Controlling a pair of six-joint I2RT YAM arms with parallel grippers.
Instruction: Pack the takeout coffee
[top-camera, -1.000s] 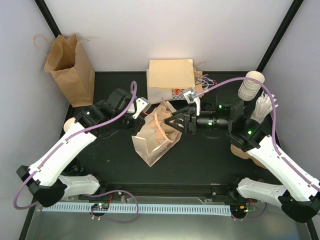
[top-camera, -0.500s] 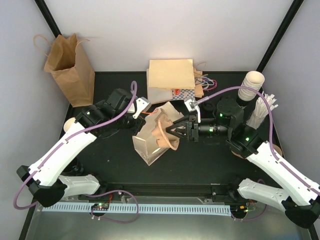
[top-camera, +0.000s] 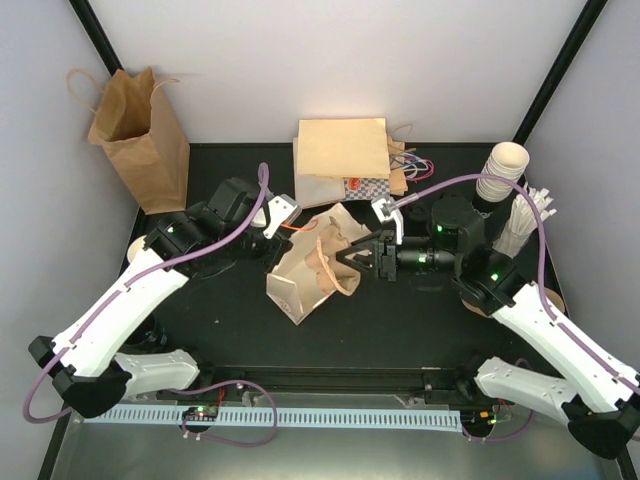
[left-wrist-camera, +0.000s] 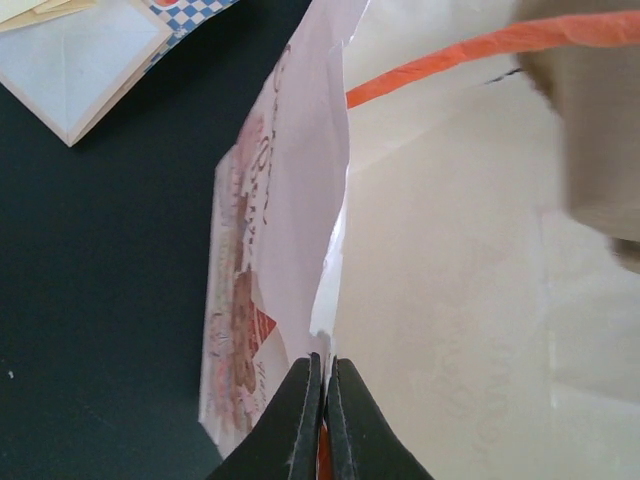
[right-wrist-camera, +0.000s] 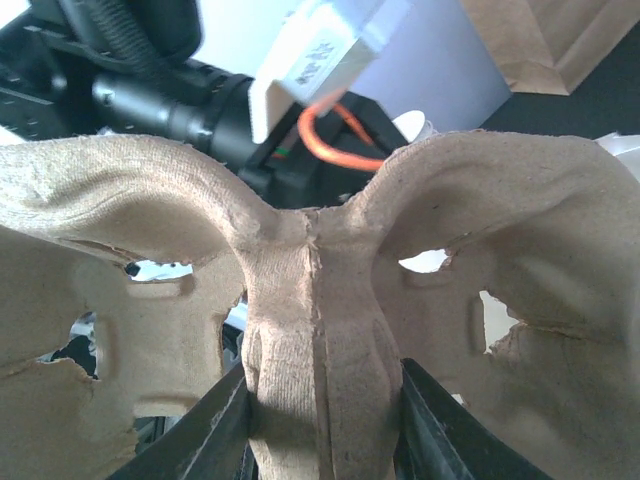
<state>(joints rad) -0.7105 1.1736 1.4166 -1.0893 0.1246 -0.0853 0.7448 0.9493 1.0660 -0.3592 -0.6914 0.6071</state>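
Bag (top-camera: 293, 288) rim pinched by L gripper (left-wrist-camera: 323, 378), R gripper (top-camera: 348, 258) clamping 1 pulp carrier (right-wrist-camera: 315, 300), 2nd bag (top-camera: 140, 135) upright

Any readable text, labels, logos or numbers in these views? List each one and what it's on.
Nothing legible in any view.
Reddish print on the outside of the brown paper bag: blurred, unreadable.
Blue-and-white checkered printed paper: pattern only, no words readable.
White block on the other arm: faint marks, too blurred to read.
Moulded brown pulp cup carrier: no print seen.
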